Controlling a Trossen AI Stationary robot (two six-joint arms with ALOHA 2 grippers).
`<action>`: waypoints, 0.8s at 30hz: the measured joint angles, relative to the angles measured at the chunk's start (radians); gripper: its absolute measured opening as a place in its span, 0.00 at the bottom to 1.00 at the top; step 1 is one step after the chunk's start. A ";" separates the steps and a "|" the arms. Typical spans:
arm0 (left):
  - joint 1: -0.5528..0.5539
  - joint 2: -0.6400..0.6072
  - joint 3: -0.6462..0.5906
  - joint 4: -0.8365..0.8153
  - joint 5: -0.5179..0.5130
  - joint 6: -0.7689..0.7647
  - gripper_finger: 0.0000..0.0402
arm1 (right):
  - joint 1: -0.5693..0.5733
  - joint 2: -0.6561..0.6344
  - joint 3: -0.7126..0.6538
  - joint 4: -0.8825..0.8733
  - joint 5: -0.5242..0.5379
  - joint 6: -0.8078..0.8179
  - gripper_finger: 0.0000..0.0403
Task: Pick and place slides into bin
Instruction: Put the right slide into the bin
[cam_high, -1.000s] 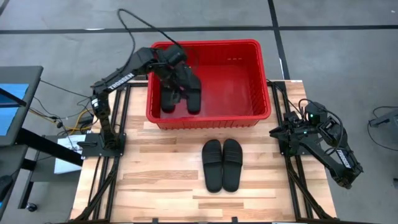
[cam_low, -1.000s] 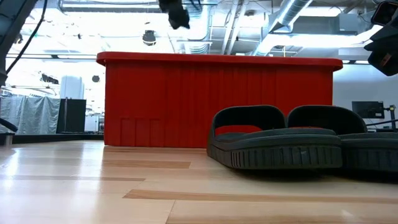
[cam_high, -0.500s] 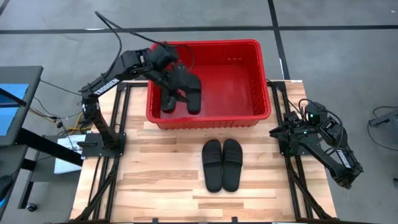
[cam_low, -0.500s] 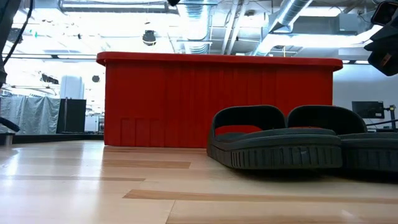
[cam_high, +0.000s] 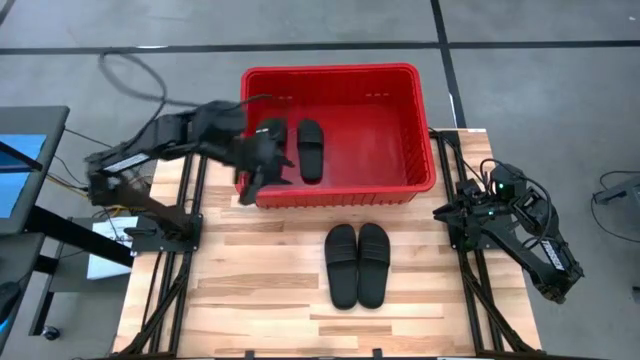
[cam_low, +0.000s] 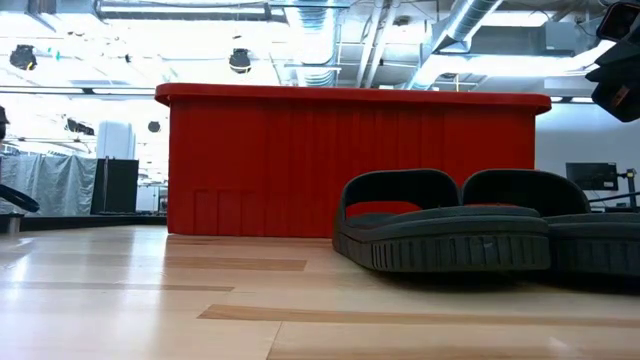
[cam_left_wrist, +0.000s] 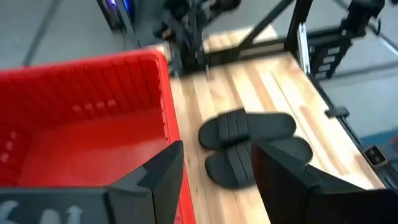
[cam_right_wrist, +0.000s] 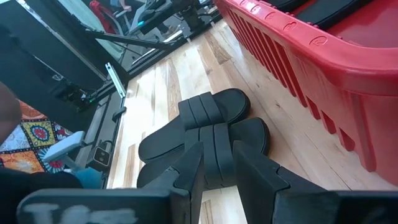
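The left gripper (cam_high: 252, 175) hangs over the near left corner of the bin (cam_high: 415, 110), above its front rim, with its jaws spread wide and nothing between them. In the left wrist view the two dark fingers (cam_left_wrist: 163, 167) stand well apart; the bin's red wall (cam_left_wrist: 166, 93) runs up to the one finger, and the pair of slides on the table (cam_left_wrist: 252, 142) shows in and beyond the gap between them.

Inside the bin, one slide (cam_high: 311, 150) lies flat on the floor just beyond the left gripper, and a second slide (cam_high: 274, 138) lies beside it, partly hidden by the gripper. The other two slides (cam_high: 357, 263) lie side by side and touching on the wooden table (cam_high: 250, 290), in front of the bin and well apart from either gripper.

The right gripper (cam_high: 462, 212) waits at the table's right edge, beside the bin's near right corner. In its wrist view the fingers (cam_right_wrist: 189, 171) have a narrow gap between them, grasping nothing, with the pair of slides (cam_right_wrist: 205, 127) lying ahead of them and the bin's slotted wall (cam_right_wrist: 292, 50) off to one side
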 joint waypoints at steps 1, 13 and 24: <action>-0.003 -0.059 -0.092 0.072 -0.003 -0.007 0.44 | 0.000 0.000 0.000 0.000 0.000 0.000 0.19; -0.009 -0.626 -1.069 0.869 0.163 -0.130 0.44 | 0.000 0.000 0.000 0.000 0.000 0.000 0.19; -0.120 -0.900 -1.495 1.141 0.084 -0.308 0.44 | 0.000 0.000 0.000 0.000 0.000 0.000 0.19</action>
